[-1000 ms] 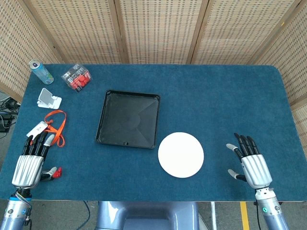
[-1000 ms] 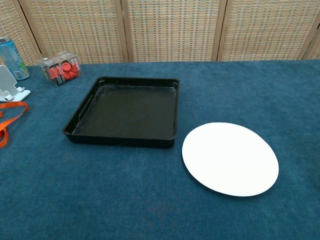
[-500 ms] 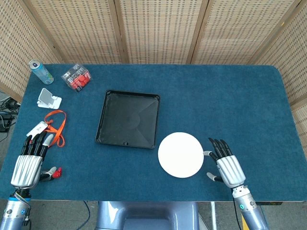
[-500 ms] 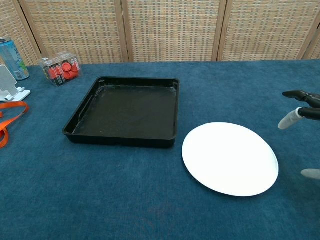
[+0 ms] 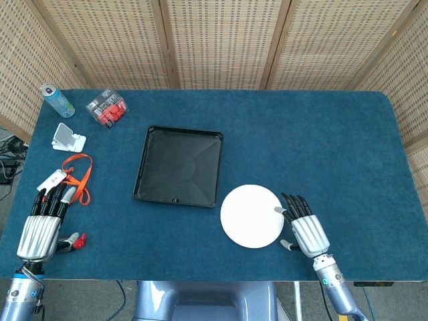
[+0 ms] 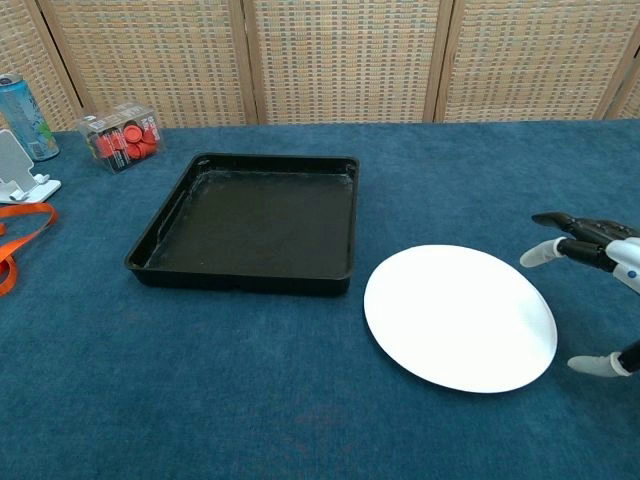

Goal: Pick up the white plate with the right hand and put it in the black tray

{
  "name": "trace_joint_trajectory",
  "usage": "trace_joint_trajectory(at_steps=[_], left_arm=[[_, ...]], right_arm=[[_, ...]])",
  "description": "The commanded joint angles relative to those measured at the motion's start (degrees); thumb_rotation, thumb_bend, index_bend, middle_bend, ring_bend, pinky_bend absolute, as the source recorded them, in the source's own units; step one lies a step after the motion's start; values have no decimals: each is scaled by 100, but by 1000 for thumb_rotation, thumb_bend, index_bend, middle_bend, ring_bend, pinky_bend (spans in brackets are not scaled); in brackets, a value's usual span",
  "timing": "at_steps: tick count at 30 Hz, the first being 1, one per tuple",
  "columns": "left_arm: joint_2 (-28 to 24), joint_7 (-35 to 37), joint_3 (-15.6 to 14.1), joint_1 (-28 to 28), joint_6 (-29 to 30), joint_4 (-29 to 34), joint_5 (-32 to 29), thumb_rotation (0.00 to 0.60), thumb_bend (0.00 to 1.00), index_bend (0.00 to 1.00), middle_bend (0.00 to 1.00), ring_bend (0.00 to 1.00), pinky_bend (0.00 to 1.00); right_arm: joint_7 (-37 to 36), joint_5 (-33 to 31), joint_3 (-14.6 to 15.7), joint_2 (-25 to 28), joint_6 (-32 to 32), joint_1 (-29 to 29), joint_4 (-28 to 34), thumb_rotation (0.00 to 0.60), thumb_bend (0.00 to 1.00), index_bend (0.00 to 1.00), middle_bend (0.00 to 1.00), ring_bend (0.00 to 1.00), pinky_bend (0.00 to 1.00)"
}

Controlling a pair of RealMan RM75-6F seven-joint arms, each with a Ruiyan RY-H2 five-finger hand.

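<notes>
The round white plate (image 5: pixel 250 215) (image 6: pixel 459 316) lies flat on the blue cloth, just right of the empty black tray (image 5: pixel 178 165) (image 6: pixel 255 223). My right hand (image 5: pixel 302 229) (image 6: pixel 600 290) hovers at the plate's right edge with its fingers spread, holding nothing; one fingertip (image 5: pixel 278 210) reaches the rim. My left hand (image 5: pixel 44 224) hovers over the table's front left corner, fingers straight and empty; it shows only in the head view.
At the far left are a drink can (image 5: pixel 56 99), a clear box of red caps (image 5: pixel 107 110), a small white stand (image 5: pixel 68 138) and an orange lanyard (image 5: pixel 75 175). Wicker screens stand behind the table. The front edge runs close below both hands.
My right hand has slid left along the front of the table, from well right of the plate to its right edge. The plate, the tray and the left hand have not moved.
</notes>
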State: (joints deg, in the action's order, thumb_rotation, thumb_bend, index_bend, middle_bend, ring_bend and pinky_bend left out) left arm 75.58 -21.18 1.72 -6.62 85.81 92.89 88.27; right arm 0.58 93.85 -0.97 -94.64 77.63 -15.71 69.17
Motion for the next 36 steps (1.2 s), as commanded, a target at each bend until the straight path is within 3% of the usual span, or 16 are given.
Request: trace_joint_trajectory(at_steps=[1, 36], left_arm=[[2, 4, -2, -1, -3, -2, -2, 600, 0, 0, 0, 0, 0], [-13, -3, -6, -2, -6, 18, -32, 600, 0, 0, 0, 0, 0]], right_arm=[[-21, -3, -9, -67, 13, -22, -53, 600, 199, 250, 0, 0, 0], [-80, -127, 55, -472, -157, -172, -303, 600, 210, 260, 0, 0, 0]])
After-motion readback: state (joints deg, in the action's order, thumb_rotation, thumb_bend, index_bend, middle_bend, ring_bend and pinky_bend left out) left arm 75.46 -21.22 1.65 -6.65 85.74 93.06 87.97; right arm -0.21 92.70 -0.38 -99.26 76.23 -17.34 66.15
